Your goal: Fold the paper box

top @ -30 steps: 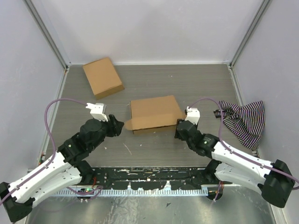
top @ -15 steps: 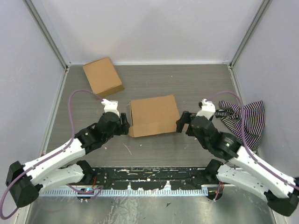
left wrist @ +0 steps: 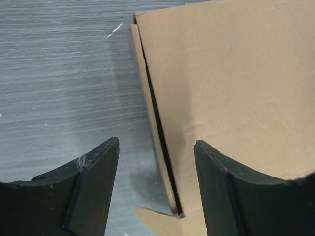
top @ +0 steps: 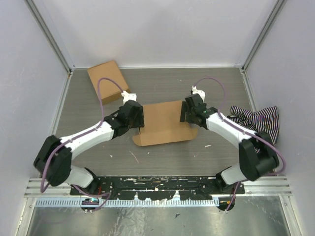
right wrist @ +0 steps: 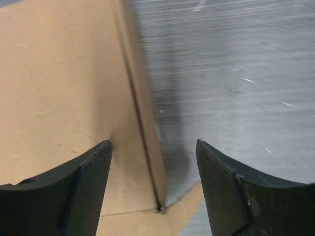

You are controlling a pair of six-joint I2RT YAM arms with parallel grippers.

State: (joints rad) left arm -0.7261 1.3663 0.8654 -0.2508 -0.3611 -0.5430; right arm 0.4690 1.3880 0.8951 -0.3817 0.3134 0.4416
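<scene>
Paper box [top: 165, 124] at the middle of the worktop [top: 162, 91], top panel lying flat, long sides running roughly 9 to 3 o'clock, a touch skewed. Loose flaps poking out onto the worktop at its 7 o'clock and 4 o'clock corners. Left fingers [top: 141, 119] right in at the box's 9 o'clock edge, right fingers [top: 185, 113] in at the 3 o'clock edge, facing each other across the cardboard. Over to the left wrist view: spread wide, pinching nothing, straddling the side wall, one finger above bare worktop, the other above the brown top panel, with the dark seam between wall and panel running straight up the gap. Whether touching the cardboard or just above it, cannot tell. Same story on the right wrist view, mirrored: spread apart, gripping nothing, one finger over the panel, one over the grey worktop, the box's side wall and its corner flap sitting between them. Away from the action, a smaller cardboard box [top: 108, 81] at 11 o'clock, well apart from the paper box, and a striped cloth [top: 257, 127] bunched at the 3 o'clock edge of the worktop, beside the right arm.
</scene>
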